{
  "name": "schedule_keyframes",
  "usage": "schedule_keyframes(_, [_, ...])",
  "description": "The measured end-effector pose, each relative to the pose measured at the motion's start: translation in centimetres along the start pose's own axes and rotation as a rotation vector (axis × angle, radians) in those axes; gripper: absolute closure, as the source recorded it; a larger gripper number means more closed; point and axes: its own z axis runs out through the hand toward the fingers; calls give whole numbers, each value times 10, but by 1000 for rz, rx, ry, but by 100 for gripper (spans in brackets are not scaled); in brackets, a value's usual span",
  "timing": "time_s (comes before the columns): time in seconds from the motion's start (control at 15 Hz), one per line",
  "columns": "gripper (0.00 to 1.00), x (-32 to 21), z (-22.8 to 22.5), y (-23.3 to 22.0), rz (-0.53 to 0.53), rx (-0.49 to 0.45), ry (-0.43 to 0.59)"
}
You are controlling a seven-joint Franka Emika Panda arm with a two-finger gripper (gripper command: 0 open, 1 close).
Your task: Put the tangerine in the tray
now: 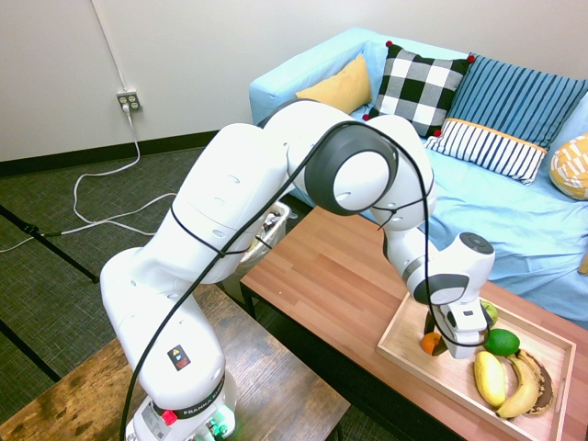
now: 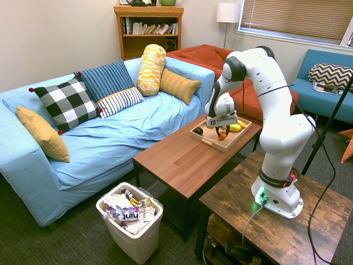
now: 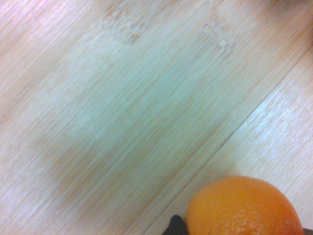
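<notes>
The Franka arm [image 1: 211,202] was of smooth, glossy white casing, built of rounded, tubular segments. One bulky joint bore a dark grey ring around a white circular cap [image 1: 362,181]; narrower grey bands marked the wrist. White lettering beginning "FRANKA" ran along a dark band [image 1: 197,401] near the base, beside a red part [image 1: 169,417]. A small dark label [image 1: 178,356] carried a yellow warning mark. A black cable [image 1: 251,220] followed the segments, secured by thin dark ties. Green light shone at the base [image 1: 219,424]. The claw [image 2: 222,132] had dark fingers.
</notes>
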Motion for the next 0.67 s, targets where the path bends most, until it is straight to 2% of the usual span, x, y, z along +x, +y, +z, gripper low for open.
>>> schedule_keyframes(0.67, [0,-5,-2,-9,-12,22,-1])
